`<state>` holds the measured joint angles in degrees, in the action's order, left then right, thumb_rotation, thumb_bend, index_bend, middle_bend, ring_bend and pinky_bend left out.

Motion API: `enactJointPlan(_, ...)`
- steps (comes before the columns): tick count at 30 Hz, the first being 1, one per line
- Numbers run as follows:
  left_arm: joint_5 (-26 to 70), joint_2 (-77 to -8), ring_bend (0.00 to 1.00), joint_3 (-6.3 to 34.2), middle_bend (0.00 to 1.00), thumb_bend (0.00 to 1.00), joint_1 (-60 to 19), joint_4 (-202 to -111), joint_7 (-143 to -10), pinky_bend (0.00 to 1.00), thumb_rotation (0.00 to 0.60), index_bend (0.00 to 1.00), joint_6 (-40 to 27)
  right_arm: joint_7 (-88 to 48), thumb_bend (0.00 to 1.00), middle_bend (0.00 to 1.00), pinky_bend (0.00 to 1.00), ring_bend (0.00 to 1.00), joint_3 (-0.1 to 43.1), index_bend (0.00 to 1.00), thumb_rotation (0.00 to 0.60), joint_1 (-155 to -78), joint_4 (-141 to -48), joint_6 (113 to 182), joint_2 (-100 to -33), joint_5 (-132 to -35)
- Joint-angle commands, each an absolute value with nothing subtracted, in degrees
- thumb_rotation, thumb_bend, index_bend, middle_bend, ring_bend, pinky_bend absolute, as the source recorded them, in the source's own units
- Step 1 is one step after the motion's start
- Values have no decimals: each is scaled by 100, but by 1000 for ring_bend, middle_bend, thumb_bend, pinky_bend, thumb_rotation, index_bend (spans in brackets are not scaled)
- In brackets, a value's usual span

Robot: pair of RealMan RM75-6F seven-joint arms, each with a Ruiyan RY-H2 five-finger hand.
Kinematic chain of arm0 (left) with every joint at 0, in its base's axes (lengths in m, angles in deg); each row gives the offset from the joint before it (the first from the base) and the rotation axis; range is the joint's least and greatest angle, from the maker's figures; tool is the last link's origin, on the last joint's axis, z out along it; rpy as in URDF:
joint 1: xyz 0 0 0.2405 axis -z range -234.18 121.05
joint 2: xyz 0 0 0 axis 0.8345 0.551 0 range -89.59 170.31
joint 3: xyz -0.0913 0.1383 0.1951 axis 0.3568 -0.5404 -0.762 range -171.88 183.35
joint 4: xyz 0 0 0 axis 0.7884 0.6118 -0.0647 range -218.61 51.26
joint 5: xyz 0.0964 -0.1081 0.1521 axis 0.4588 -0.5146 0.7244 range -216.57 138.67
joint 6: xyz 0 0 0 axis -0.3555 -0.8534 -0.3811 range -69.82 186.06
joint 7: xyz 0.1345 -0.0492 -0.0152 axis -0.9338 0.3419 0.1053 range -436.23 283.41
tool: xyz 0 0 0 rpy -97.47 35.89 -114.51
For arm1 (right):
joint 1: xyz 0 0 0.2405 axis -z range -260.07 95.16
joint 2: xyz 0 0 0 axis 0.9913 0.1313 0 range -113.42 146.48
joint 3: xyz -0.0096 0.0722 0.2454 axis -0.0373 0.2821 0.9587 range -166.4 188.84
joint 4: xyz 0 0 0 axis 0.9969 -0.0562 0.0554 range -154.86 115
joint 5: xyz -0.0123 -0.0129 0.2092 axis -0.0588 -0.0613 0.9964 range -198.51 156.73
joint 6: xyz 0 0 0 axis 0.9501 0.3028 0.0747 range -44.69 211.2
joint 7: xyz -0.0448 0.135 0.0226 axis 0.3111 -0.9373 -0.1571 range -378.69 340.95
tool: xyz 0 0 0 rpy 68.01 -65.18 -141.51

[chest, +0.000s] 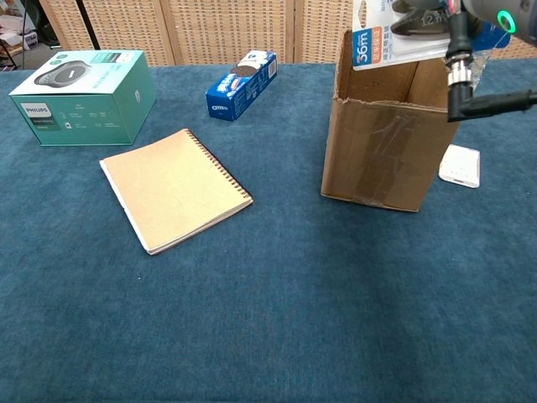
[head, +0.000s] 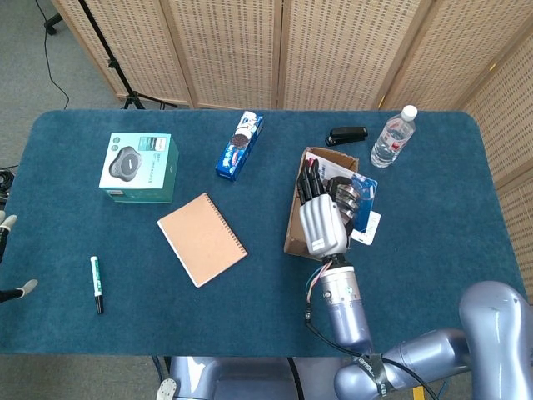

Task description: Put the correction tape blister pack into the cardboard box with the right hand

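One blue bench (head: 466,242) is seen carrying everything. Toward its right side a cardboard box (chest: 388,143) is stood upright with its top open. Above that opening the right hand (head: 323,218) is held, and the correction tape blister pack (chest: 394,40) is being let go by its opened fingers (head: 310,179), level with the box's rim and not yet inside. Near the left edge a teal boxed product (head: 139,167) is set, with a brown spiral notebook (head: 202,238) beside it. Only fingertips of the left hand (head: 10,254) are glimpsed at the left edge; their state cannot be told.
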<state>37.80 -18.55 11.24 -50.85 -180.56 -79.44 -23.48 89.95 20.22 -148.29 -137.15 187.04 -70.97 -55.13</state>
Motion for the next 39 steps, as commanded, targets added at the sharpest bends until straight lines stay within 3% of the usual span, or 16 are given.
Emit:
enactJointPlan(1, 3777, -1853, 0, 1125, 0, 0, -5084, -18054, -7934, 0, 600, 0, -2344, 8956, 0, 0, 337, 0, 1978, 0, 600, -14810, -13757, 18709, -7026, -5584)
enactJointPlan(11, 3808, -1857, 0, 1104, 0, 0, -5081, -18060, -7952, 0, 600, 0, -2349, 8617, 0, 0, 138, 0, 1874, 0, 600, -14637, -13939, 18587, -6657, -5712)
enactJointPlan(19, 3766, -1872, 0, 1107, 0, 0, -5058, -18038, -7976, 0, 600, 0, -2298, 8521, 0, 0, 129, 0, 1874, 0, 600, -14603, -14026, 18635, -6550, -5893)
enactJointPlan(25, 3738, -1853, 0, 1115, 0, 0, -5049, -18010, -7904, 0, 600, 0, -2259, 7963, 0, 0, 121, 0, 1895, 0, 600, -14342, -14368, 18705, -6021, -6240)
enactJointPlan(28, 3754, -1831, 0, 1113, 0, 0, -5053, -18011, -7832, 0, 600, 0, -2259, 6285, 0, 0, 103, 0, 1458, 0, 600, -13764, -14226, 18328, -5025, -7503)
enactJointPlan(31, 3819, -1837, 0, 1095, 0, 0, -5063, -18007, -7815, 0, 600, 0, -2294, 4145, 0, 0, 101, 0, 1098, 0, 600, -13153, -13471, 17976, -4339, -8574)
enactJointPlan(39, 3916, -1880, 0, 1059, 0, 0, -5080, -18007, -7823, 0, 600, 0, -2356, -972, 0, 0, 101, 0, 665, 0, 600, -11753, -11484, 17777, -3913, -9802)
